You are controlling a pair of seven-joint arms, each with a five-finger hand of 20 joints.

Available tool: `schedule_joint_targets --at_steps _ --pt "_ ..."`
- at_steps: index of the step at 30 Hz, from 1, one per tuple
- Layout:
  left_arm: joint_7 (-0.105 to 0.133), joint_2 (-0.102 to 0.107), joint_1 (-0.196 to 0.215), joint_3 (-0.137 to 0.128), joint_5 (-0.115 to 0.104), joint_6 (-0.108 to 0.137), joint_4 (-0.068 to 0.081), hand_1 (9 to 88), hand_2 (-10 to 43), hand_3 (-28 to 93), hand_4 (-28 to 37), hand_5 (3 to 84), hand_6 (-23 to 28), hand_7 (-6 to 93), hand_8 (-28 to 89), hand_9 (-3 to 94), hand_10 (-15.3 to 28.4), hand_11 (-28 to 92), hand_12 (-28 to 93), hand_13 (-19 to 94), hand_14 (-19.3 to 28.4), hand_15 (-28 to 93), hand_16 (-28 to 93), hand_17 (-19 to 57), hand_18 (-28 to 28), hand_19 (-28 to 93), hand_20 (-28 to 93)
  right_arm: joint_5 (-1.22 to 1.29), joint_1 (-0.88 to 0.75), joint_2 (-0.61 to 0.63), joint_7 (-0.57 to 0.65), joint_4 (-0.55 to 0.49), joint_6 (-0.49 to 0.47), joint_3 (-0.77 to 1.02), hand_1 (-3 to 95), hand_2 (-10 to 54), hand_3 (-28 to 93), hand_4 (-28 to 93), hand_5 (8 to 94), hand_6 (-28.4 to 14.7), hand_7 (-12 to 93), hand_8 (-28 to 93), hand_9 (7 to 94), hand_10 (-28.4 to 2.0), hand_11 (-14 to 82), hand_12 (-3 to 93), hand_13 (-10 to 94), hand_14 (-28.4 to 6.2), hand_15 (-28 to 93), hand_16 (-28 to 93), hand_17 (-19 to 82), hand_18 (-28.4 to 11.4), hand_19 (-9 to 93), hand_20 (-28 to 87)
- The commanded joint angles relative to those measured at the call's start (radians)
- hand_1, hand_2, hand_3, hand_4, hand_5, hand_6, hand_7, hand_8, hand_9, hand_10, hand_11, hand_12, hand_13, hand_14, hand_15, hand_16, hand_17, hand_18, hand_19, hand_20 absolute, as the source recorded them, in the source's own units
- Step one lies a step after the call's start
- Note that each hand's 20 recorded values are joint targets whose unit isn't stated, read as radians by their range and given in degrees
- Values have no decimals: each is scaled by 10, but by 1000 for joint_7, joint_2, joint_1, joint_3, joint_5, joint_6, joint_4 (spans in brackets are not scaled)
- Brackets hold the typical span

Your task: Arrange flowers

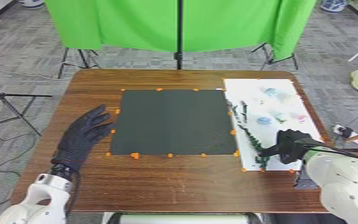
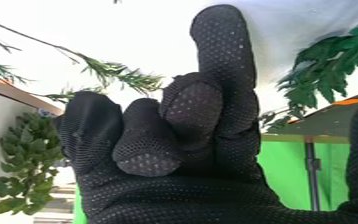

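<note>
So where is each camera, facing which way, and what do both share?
Head view: robot's head, facing forward and down over the brown wooden table; shows both white arms, black-gloved left hand and right hand.
Right wrist view: right wrist, facing past the right hand at green leafy stems.
Both: right hand, stems, bright green cloth.

Green leafy stems [image 1: 253,142] are laid lengthwise along the left side of a white sheet [image 1: 246,86]; pale blue flowers [image 1: 264,120] are spread to their right.
</note>
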Motion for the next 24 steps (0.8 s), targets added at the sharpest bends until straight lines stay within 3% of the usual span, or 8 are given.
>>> schedule_joint_targets --at_steps 1,6,17,24 --pt "-14 5 0 8 0 -10 12 247 -38 681 -283 312 47 176 -106 285 114 223 138 248 138 472 -45 -106 212 531 36 -23 -29 -2 -5 -10 -36 -15 87 -84 686 -283 828 -6 454 -198 824 -136 616 341 741 -140 845 379 470 -229 932 676" --pt "-17 4 2 5 1 -10 6 246 -37 682 -283 313 47 176 -106 285 115 224 139 248 138 472 -44 -106 212 531 36 -50 -3 -9 5 -21 -53 -66 116 -94 666 -283 835 -4 458 -201 831 -134 616 341 746 -138 845 377 475 -231 932 678" --pt "-21 2 -2 9 -1 -10 10 244 -35 683 -283 314 48 173 -105 285 115 223 139 248 139 473 -45 -106 211 531 36 -55 106 -17 39 -1 -124 -173 134 -95 671 -283 880 5 450 -194 871 -124 618 339 791 -126 845 377 522 -231 932 698" --pt "-19 3 -4 14 -2 -6 11 244 -34 683 -283 314 48 172 -105 285 115 221 139 248 139 472 -45 -106 211 531 36 12 187 -27 147 58 -192 -271 277 -95 737 -282 886 14 441 -182 892 -106 598 352 808 -112 838 377 548 -220 932 692"
